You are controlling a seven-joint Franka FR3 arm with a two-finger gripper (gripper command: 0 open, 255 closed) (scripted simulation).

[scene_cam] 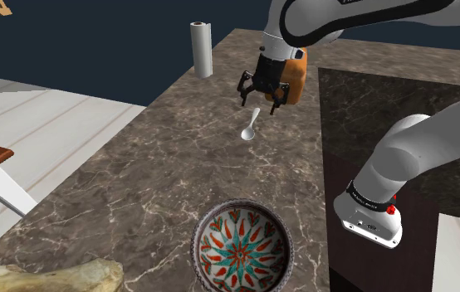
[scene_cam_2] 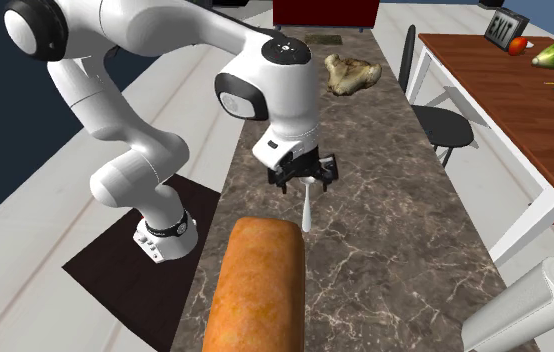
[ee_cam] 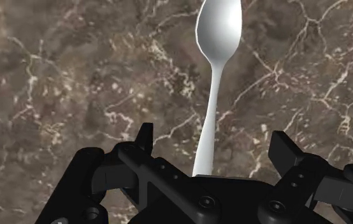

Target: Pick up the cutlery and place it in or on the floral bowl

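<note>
The bench (scene_cam: pixel 137 182) is a long slab of dark brown veined stone. The white arm (scene_cam: pixel 419 153) reaches over it from beside one long edge, where its base stands on a dark mat (scene_cam_2: pixel 100 262).

One orange-brown loaf (scene_cam_2: pixel 255 285) lies toward one end of the bench, just beyond the gripper as the shoulder view sees it. One floral bowl (scene_cam: pixel 241 249) sits near the opposite end, close to the arm-side long edge. Its red, teal and white pattern shows whole across the inside. One white paper roll (scene_cam: pixel 201 50) stands upright at the far long edge near the loaf's end. One pale lump (scene_cam: pixel 46 278) rests at the bowl's end, by the corner away from the arm.

The black gripper (scene_cam: pixel 263 91) hangs just above the bench between loaf and bowl, its fingers spread apart and clasping nothing. One white spoon (scene_cam: pixel 251 126) lies flat on the stone under it. In the wrist view the spoon's handle runs into the gap between the fingers without touching either, and its scoop points away. Bare stone stretches from the spoon to the bowl.
</note>
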